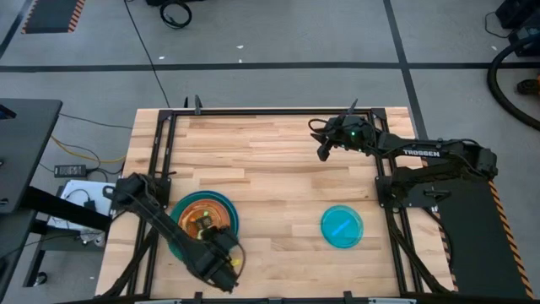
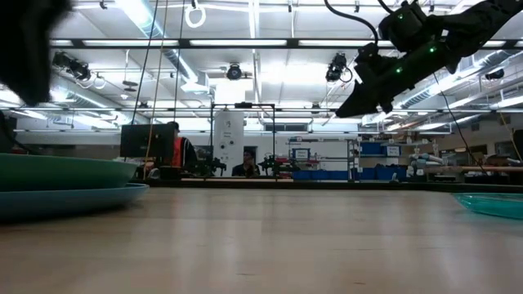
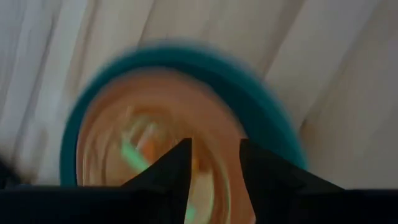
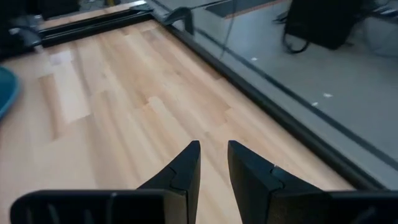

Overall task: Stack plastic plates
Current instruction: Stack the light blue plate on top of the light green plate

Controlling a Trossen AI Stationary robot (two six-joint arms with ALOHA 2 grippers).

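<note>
Nearest the front edge, on the left, the left gripper (image 1: 221,263) hovers over the near side of the stack of round plastic plates (image 1: 181,245). Its fingers (image 3: 177,168) stand apart with nothing between them. That stack has wide teal and blue plates at the bottom, a tan plate (image 3: 109,134) on those, and small orange and green see-through ones (image 3: 140,146) on top, though the wrist view is too smeared to count them.

Further right, at about the same depth, 1 lone round cyan translucent plastic plate (image 1: 342,226) lies flat on the wooden table (image 1: 270,169), well apart from the stack. I'd guess that's the 1 left to add.

Handling guess: these look thin, light and stiff, with a slick surface, so a flat plate probably slides away if you nudge it sideways. Not fragile, a drop won't hurt it. The raised rim is the only place to pinch, 1 finger over the lip and 1 under it, squeezing lightly. Grabbing from above at the middle gives nothing to bite on.

At the far right, the right gripper (image 1: 325,145) waits high above bare wood near the table's far edge, its fingers (image 4: 186,165) parted with a narrow gap, holding nothing.
</note>
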